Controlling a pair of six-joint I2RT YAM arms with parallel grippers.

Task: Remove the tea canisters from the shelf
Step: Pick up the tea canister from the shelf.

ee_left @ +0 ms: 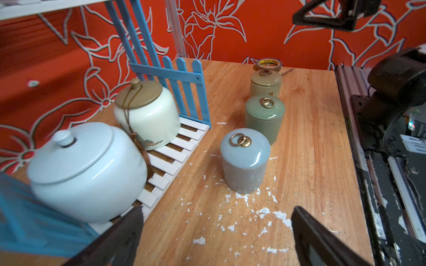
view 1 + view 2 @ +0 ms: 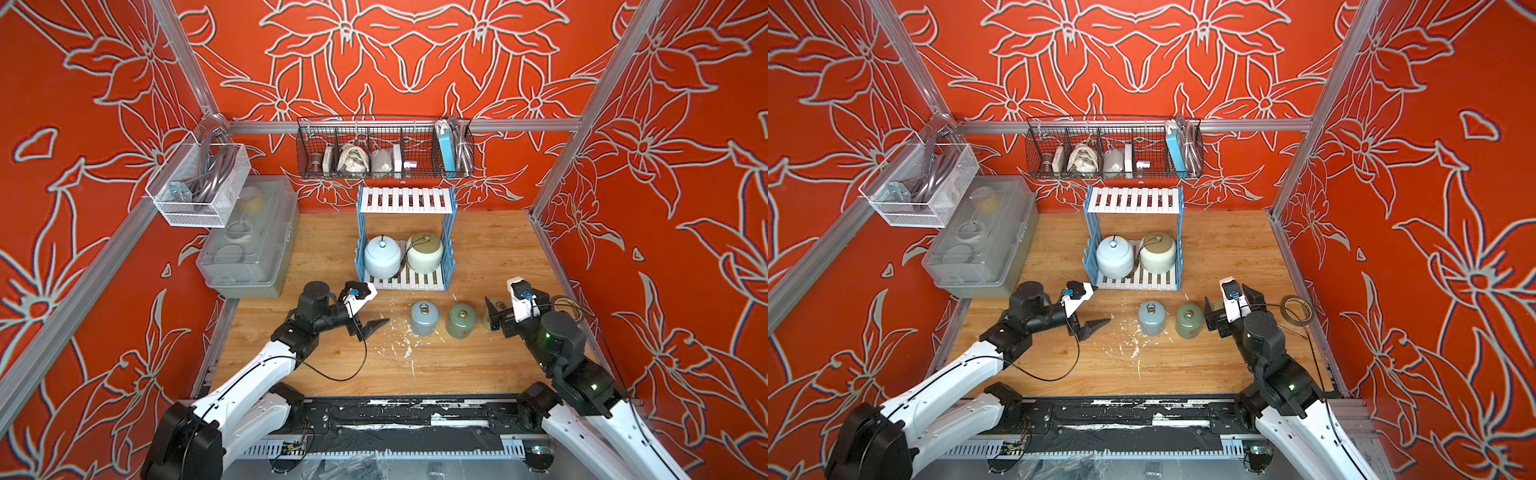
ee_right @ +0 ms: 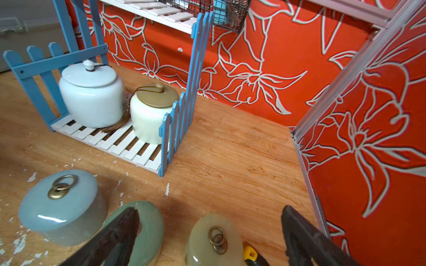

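Wide-spread black jaws sat closest to the lens in both wrist views. Those of the left gripper (image 1: 217, 210) gaped as far as they go and held nothing. They hung over paint-flecked wood of the light wooden table (image 2: 478, 365) and aimed across it at the small blue-grey cylindrical canister (image 2: 424, 318) with a brass ring knob. The right gripper (image 3: 209, 210) was equally wide and empty; the small cream cylindrical canister (image 3: 214, 237) showed between its jaws, clear of both. These two and the small sage green cylindrical canister (image 2: 461, 321) between them stood off the shelf. They formed a row on the table running left to right along the shelf's front, each upright with its axis vertical and its ring knob on top. Behind them the small two-tier shelf (image 2: 448, 249), with light blue picket-fence sides and white slats, lay with its long side across the table and its open front toward the arms. On its lower tier stood the squat pale blue lidded jar (image 2: 382, 257) on the left and the squat cream jar with a tan lid (image 2: 424, 252) just beside it, both upright with knobs up.
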